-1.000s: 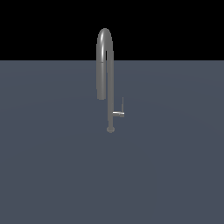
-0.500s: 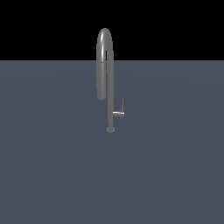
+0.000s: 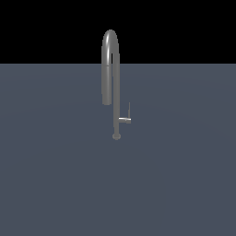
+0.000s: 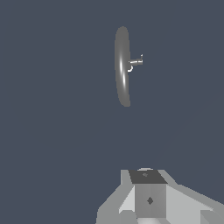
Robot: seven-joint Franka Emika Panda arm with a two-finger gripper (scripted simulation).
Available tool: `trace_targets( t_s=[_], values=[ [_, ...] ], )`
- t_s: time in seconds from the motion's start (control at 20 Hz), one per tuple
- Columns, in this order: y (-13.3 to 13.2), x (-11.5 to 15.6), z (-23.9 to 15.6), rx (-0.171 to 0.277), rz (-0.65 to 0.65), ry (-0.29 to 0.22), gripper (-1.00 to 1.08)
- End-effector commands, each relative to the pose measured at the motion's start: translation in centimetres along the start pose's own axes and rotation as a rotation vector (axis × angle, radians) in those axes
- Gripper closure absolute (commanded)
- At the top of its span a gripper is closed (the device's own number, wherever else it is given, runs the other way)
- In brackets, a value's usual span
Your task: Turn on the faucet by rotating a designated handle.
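1. Looking at the exterior view, I see the faucet (image 3: 111, 83) standing at centre frame on the bench (image 3: 55, 184), its handle (image 3: 125, 119) low on the stem, rod upright; nothing touches it, so I judge the whole turn is left to do.
2. From the wrist view, the tool (image 4: 146, 199) at lower centre sits well apart from the faucet (image 4: 122, 65) and handle (image 4: 136, 61).
3. Its fingers are cut off; I cannot tell whether they are apart or together, and the arm is absent from the exterior view.
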State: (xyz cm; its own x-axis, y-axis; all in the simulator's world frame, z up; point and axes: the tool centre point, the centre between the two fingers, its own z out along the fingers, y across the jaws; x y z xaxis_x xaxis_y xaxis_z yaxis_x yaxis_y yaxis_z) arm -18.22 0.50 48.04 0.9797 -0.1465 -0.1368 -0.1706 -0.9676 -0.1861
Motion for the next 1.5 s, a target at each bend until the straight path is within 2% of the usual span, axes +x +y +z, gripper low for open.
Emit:
trace_targets(
  t_s=[0.0,0.8,1.45],
  values=[
    [0.1,1.5,0.3,0.038,0.042,-0.035,1.08],
    [1.7,11.2,4.1,0.304,0.328,-0.271,1.08],
    [4.2,18.5,9.9,0.555,0.591,-0.491,1.08]
  ],
)
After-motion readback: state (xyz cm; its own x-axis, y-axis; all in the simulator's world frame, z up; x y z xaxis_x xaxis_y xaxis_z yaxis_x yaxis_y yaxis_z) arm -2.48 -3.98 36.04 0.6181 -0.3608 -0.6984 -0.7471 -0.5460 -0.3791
